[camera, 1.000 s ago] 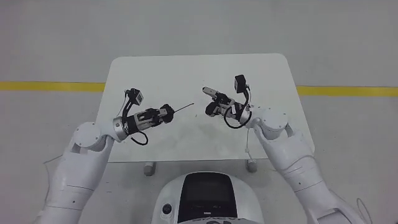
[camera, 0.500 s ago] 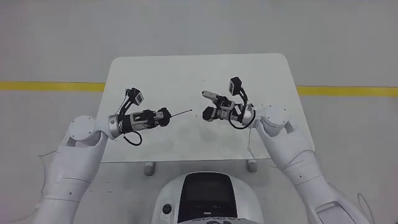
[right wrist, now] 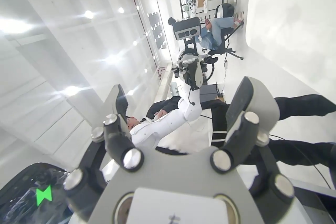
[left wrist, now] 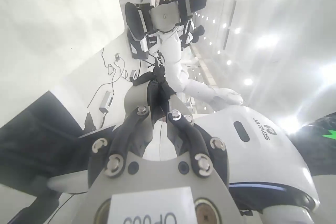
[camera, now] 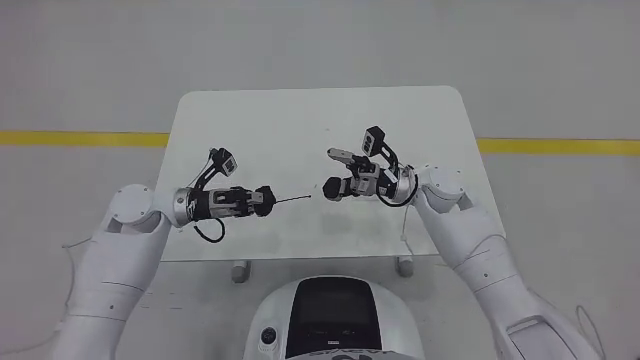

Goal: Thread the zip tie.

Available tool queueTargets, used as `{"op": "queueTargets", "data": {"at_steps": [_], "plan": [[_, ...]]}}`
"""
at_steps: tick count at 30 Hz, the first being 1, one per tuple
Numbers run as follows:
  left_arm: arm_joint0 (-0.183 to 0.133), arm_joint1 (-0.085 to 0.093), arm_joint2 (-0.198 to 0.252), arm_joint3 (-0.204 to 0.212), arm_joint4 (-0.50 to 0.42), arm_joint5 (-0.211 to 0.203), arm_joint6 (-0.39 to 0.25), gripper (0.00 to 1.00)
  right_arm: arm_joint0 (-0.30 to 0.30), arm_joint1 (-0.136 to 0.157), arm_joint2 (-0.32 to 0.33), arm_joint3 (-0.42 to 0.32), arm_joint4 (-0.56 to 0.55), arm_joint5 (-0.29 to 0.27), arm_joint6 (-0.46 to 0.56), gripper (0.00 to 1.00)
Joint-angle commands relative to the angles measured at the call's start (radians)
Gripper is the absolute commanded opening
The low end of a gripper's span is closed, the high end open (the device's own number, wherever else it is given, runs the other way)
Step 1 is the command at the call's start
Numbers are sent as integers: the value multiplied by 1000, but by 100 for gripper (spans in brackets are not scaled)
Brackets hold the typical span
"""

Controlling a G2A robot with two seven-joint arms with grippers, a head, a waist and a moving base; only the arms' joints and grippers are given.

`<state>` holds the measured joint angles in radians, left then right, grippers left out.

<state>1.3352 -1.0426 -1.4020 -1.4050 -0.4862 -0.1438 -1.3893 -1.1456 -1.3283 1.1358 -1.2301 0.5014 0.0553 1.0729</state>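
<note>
Currently, closest to the robot's body, the left gripper (camera: 264, 201) is pressing its fingers (left wrist: 135, 99) tight on the zip tie (camera: 293, 199). It is holding the tie by one end, so the thin black tail is sticking out free toward the other arm, raised above the table (camera: 420, 110) rather than lying on it. That hold is leaving the tip exposed, which I judge is what threading is calling for.

Just across a small gap, the right gripper (camera: 331, 172) is facing it with its jaws spread wide and nothing between them. In its own wrist view the two pads (right wrist: 237, 100) are standing well apart, framing the left gripper farther off. It is probably lining up to receive the tail, though which end of the tie is the head is too small to tell. The tip is apparently ending just short of the right gripper, not touching it.

Past the table's far edge, a yellow floor line (camera: 80, 139) is running across.
</note>
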Motion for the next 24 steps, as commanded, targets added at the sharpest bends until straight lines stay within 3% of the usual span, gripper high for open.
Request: {"op": "queueTargets", "data": {"at_steps": [1, 8, 12, 14, 15, 24], "plan": [[5, -2, 8, -3, -25, 12, 35, 0, -10, 0, -4, -11, 9, -2, -10, 100], [-6, 2, 16, 20, -94, 23, 19, 0, -5, -1, -15, 11, 97, -33, 84, 100], [-12, 3, 26, 34, -113, 21, 18, 0, -2, -1, -25, 19, 117, -44, 102, 66], [-15, 5, 30, 39, -117, 19, 16, 0, -1, -1, -28, 22, 122, -47, 104, 60], [-16, 5, 32, 40, -119, 19, 16, 0, -1, -1, -30, 22, 124, -49, 103, 52], [-20, 11, 52, 46, -135, 14, 10, 0, -1, 0, -56, 13, 120, -51, 97, 44]]}}
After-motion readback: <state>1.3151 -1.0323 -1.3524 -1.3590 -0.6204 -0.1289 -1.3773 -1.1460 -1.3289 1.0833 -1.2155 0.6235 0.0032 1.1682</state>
